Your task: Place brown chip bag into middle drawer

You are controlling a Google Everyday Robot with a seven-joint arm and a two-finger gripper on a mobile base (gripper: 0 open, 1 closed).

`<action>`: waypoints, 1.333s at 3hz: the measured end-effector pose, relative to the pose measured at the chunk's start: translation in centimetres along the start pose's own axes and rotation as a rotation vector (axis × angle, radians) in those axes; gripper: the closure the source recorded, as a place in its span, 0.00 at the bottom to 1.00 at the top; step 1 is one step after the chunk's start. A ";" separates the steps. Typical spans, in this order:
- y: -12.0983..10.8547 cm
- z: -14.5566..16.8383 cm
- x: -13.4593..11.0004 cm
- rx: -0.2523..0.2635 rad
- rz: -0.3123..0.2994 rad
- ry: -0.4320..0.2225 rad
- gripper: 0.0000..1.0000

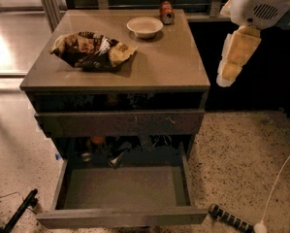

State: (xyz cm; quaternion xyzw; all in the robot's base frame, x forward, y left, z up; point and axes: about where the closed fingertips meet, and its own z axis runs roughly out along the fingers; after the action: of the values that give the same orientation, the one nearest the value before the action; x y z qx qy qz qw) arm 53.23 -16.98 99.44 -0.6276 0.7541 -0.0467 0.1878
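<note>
The brown chip bag (92, 50) lies crumpled on the left part of the cabinet top (169, 62), dark brown with tan ends. The middle drawer (125, 191) is pulled open below, its flat grey floor bare. My gripper (233, 59) hangs from the white arm at the upper right, beyond the cabinet's right edge, well away from the bag and holding nothing that shows.
A white bowl (144, 26) and a small red-orange can (166, 12) stand at the back of the top. A scratched drawer front (120, 123) is closed above the open drawer. Small items (116, 158) lie in the dark recess behind. A cable and a black handle (229, 217) lie on the floor.
</note>
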 end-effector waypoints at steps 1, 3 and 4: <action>-1.7 1.3 -3.1 -0.003 -0.054 -0.004 0.00; -4.3 3.2 -5.5 -0.006 -0.059 -0.031 0.00; -6.9 4.7 -8.3 -0.006 -0.078 -0.041 0.00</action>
State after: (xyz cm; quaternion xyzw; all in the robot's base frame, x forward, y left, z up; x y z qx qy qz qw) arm 62.37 -9.62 99.07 -0.6580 0.7252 -0.0389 0.1991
